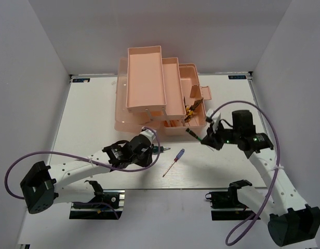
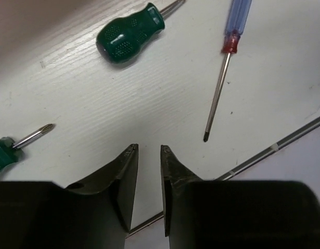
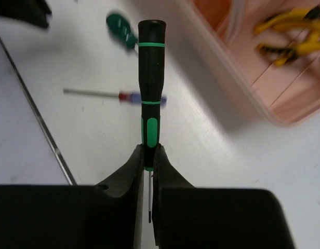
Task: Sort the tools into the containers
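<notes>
Hovering low over the worktop (image 1: 87, 114) just in from the middle of its near edge, the left gripper (image 2: 148, 150) had its fingers a narrow slot apart with nothing between them. A green screwdriver (image 2: 130, 35) lay ahead of it, and a second green screwdriver (image 2: 1, 154) showed only its tip and a sliver of handle at the left of the wrist view. The blue screwdriver (image 2: 218, 88) lay just right of these, flat on the worktop and apart from both.

The likely trouble here was the slot itself. It looked too tight for a stubby handle, so a descent without spreading first would probably have pushed the tool along the worktop or rolled it away.

Right of centre, the right gripper (image 3: 148, 151) pinched the dark screwdriver (image 3: 151, 78) low on its handle, close to the shaft, with most of the handle sticking out past the fingertips. With so short a hold, the tool could have pivoted or slid in the pinch. The free end could also have caught the toolbox (image 1: 121, 98) wall on the way in.

The toolbox stood open against the middle of the far edge, its trays stepped down toward the right. The pliers (image 1: 191, 111) lay in its right-hand part, though I could not tell whether that was a tray or the base. The wide top tray (image 1: 144, 78) showed nothing inside from above. Something orange lay near the front wall, too small to name.
</notes>
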### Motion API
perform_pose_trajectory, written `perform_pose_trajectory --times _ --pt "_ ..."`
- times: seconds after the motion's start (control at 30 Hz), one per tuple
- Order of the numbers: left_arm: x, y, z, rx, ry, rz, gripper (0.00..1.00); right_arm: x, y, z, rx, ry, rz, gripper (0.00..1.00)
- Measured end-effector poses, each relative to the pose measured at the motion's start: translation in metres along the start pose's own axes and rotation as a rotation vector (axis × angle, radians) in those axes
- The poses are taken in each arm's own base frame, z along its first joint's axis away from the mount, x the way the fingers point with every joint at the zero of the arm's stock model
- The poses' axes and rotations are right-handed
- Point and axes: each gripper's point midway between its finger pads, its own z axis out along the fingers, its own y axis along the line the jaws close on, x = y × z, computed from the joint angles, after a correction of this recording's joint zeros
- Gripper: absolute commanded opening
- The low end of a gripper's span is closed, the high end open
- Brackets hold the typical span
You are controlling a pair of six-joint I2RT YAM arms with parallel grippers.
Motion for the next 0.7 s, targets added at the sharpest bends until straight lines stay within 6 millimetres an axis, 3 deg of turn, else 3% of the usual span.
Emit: perform_pose_trajectory --times 0.1,0.13,0.2,0.3,0.37,0.5,0.57,0.63,0.7 --pt "0.002 -0.005 0.003 0.026 0.009 0.011 0.42 -0.054 -0.019 -0.008 0.05 -0.092 0.063 0.0" --pt "0.002 -0.008 0.005 0.039 0.015 0.02 0.56 -0.073 -0.03 -0.008 0.07 -0.12 0.096 0.0" --pt "0.003 -0.018 0.012 0.068 0.045 0.048 0.62 -0.111 -0.054 -0.004 0.1 -0.17 0.161 0.0" --pt "0.003 -0.033 0.028 0.105 0.081 0.079 0.71 -0.152 -0.09 0.014 0.129 -0.203 0.304 0.0" --pt "0.006 -0.038 0.034 0.121 0.096 0.098 0.72 -0.176 -0.113 0.031 0.133 -0.223 0.406 0.0" --pt "0.005 -0.048 0.039 0.152 0.096 0.121 0.74 -0.204 -0.143 0.069 0.109 -0.219 0.58 0.0" --pt "0.002 -0.053 0.043 0.159 0.091 0.127 0.74 -0.21 -0.152 0.087 0.1 -0.211 0.63 0.19" --pt "-0.001 -0.059 0.05 0.163 0.092 0.137 0.74 -0.214 -0.154 0.102 0.087 -0.199 0.663 0.5" --pt "-0.005 -0.067 0.059 0.166 0.098 0.152 0.74 -0.211 -0.15 0.113 0.073 -0.178 0.678 0.54"
